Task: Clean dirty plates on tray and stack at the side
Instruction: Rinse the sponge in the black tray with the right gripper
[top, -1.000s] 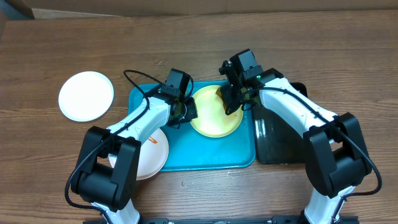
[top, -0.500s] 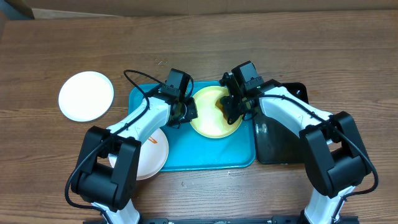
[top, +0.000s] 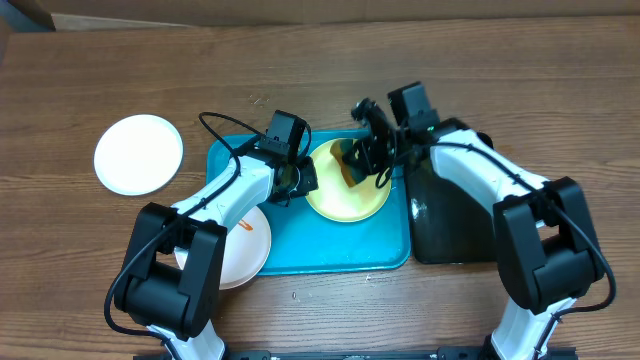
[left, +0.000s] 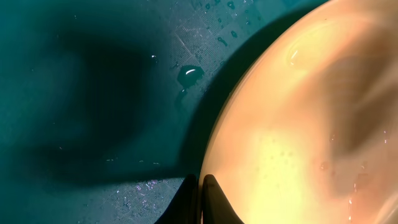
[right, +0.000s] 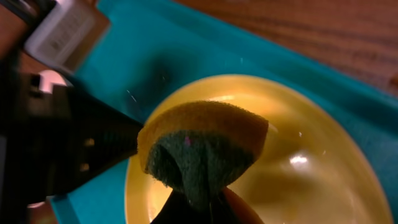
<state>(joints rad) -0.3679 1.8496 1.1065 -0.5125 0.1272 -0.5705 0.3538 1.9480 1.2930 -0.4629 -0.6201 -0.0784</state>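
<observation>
A pale yellow plate (top: 350, 195) lies on the turquoise tray (top: 330, 250). My left gripper (top: 303, 181) is shut on its left rim; in the left wrist view the fingertips (left: 200, 199) pinch the edge of the plate (left: 298, 124) above the wet tray (left: 93, 93). My right gripper (top: 360, 160) is shut on a yellow sponge with a dark green scouring side (right: 199, 146), held over the far part of the plate (right: 298, 162). A white plate with an orange smear (top: 248, 240) overlaps the tray's left edge. Another white plate (top: 139, 153) rests on the table at the left.
A black tray (top: 450, 225) lies against the turquoise tray's right side, under my right arm. Water drops (left: 189, 73) dot the tray floor beside the yellow plate. Bare wooden table (top: 500, 70) surrounds the trays.
My right gripper has carried the sponge a little to the left over the plate. The left gripper and the plates have stayed put.
</observation>
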